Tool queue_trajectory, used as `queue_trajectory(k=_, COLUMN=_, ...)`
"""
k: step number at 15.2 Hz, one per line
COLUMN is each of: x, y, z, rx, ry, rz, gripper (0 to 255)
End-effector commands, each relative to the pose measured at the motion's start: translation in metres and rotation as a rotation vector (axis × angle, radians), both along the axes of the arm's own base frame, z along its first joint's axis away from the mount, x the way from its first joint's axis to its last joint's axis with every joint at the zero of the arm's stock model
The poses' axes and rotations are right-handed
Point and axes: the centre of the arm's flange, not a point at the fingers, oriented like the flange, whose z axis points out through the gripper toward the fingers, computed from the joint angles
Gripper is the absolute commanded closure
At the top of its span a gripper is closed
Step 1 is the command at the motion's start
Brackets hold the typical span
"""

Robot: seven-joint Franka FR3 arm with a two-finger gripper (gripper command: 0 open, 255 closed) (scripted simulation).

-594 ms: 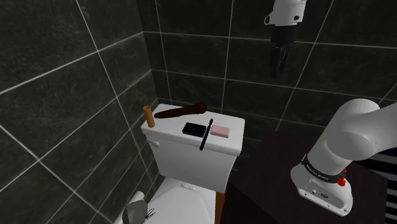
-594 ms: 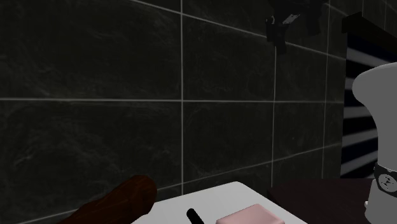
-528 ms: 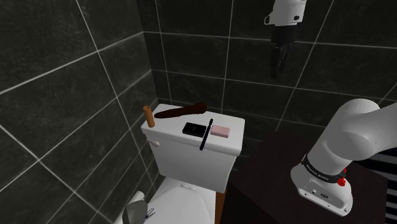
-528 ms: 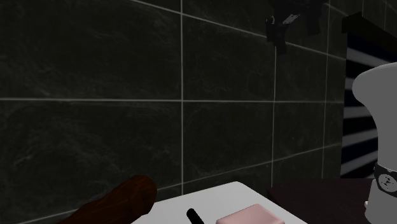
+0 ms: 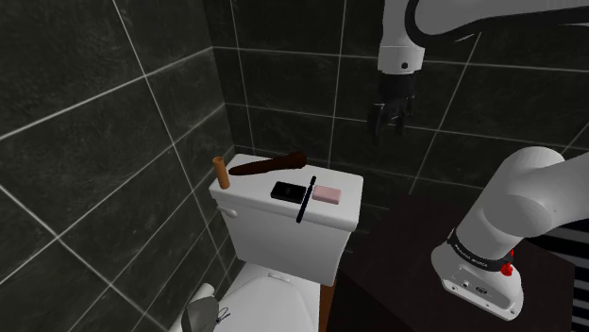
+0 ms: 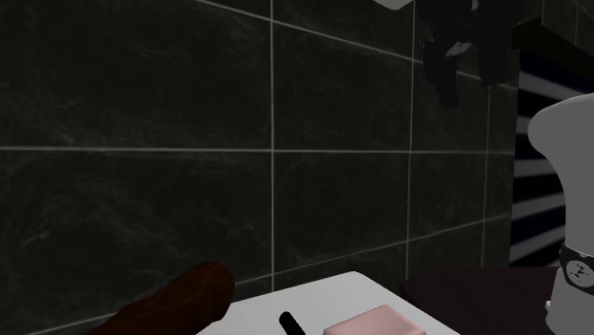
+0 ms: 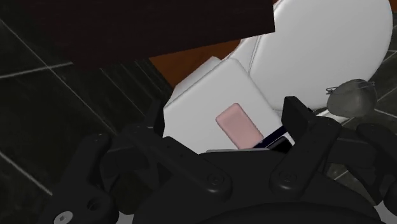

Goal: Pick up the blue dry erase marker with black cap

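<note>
I see the gripper [image 5: 389, 126] high near the far wall, fingers apart and empty; the marker [image 5: 306, 200] lies well below, toward the shoulder view's left, on the toilet tank lid [image 5: 250, 193], long axis near-to-far between black slab [image 5: 285, 191] and pink bar [image 5: 327, 195].

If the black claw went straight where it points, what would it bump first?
Most likely the pink block on the white toilet tank lid; the wrist view shows it straight ahead of the open gripper. Depth is unclear, so maybe the lid beside it.
</note>
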Motion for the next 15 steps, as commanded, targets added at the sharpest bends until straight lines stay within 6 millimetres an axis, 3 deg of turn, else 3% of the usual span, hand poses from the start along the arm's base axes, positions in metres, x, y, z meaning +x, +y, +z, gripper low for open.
queue_trajectory(k=1, x=0.003, y=0.019, z=-0.015, rx=-0.013, ry=-0.001, rz=-0.088, gripper=0)
queue_trajectory(k=8, x=0.034, y=0.08, z=-0.076, rx=-0.058, ry=-0.001, rz=-0.37, gripper=0)
queue_trajectory(k=15, x=0.08, y=0.128, z=-0.139, rx=-0.103, ry=-0.001, rz=-0.653, gripper=0)
